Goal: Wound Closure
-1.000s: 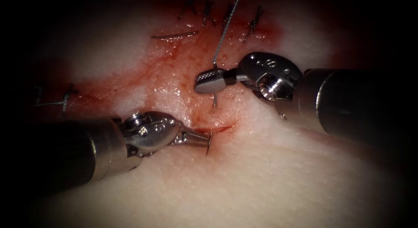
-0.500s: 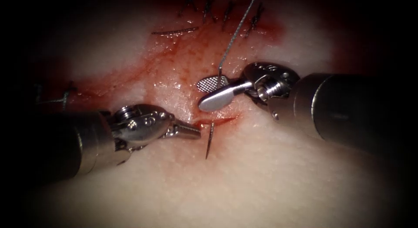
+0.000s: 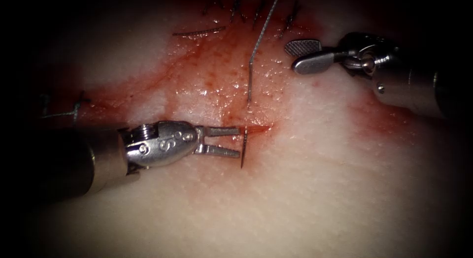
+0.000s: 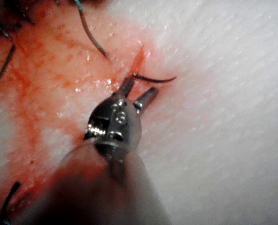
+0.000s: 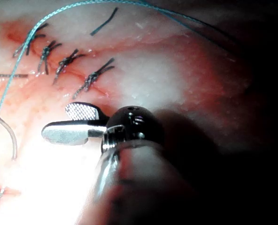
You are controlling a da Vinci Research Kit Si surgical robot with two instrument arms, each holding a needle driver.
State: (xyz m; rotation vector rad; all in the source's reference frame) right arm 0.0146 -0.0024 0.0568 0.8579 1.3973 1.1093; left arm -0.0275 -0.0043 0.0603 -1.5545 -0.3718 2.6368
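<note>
The left hand (image 3: 239, 143) is sitting in the lower left of the endoscope view. Its two jaws are apart, and it is holding nothing. Its tips are just beside the needle (image 3: 244, 148). The needle is stuck in the tissue (image 3: 305, 199) in the middle of the frame. One end is poking out by the cut (image 3: 253, 130), and the other end is sticking out higher up, with the thread (image 3: 263, 21) running from it to the top edge. The right hand (image 3: 298, 55) is hanging in the upper right, well apart from the needle. Its jaws are apart too, and it is holding nothing. Red fluid (image 3: 212, 76) is lying on the tissue. Finished stitches (image 3: 236, 12) are showing along the top.
</note>
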